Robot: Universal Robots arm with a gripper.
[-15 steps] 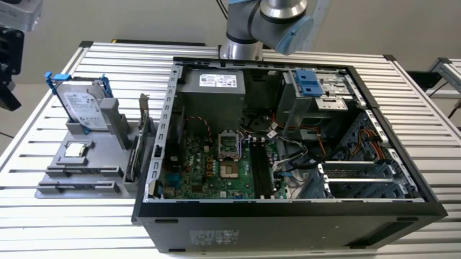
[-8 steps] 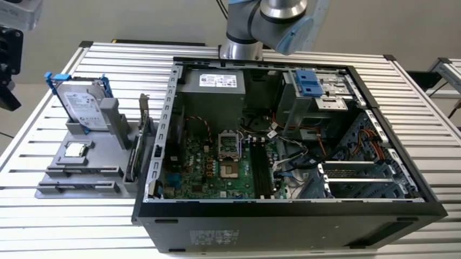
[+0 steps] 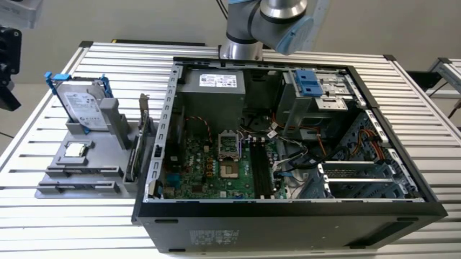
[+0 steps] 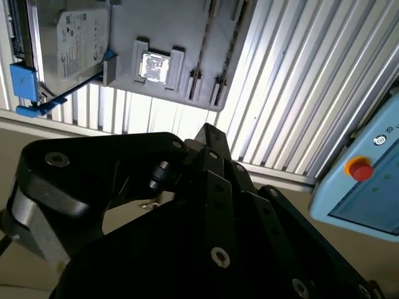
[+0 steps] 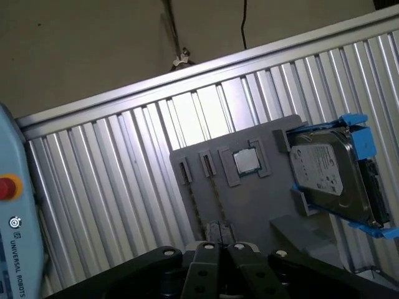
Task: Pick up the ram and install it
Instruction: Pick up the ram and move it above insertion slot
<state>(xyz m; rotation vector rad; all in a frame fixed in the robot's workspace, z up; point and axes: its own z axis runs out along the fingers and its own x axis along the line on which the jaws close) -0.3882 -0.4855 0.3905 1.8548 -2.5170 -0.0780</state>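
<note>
Over on the exterior view's left, the ram (image 3: 134, 155) stands on edge in a grey holder (image 3: 81, 174), just beside a taller card (image 3: 146, 121); the gripper (image 5: 219, 229) hangs well apart, seemingly closed on nothing; I'd say it wants squaring to that thin edge, clear of the card.

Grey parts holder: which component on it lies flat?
The small square silver chip, flat in its recess; the blue-framed silver hard drive stands on edge.

Worktop (image 3: 72, 226): silver, ribbed. Holder (image 3: 79, 186): grey. Hard drive (image 3: 81, 108): silver, blue frame. Motherboard (image 3: 194, 175): green. Case (image 3: 288, 229): black. Chip (image 3: 77, 150): silvery, possibly glare.
</note>
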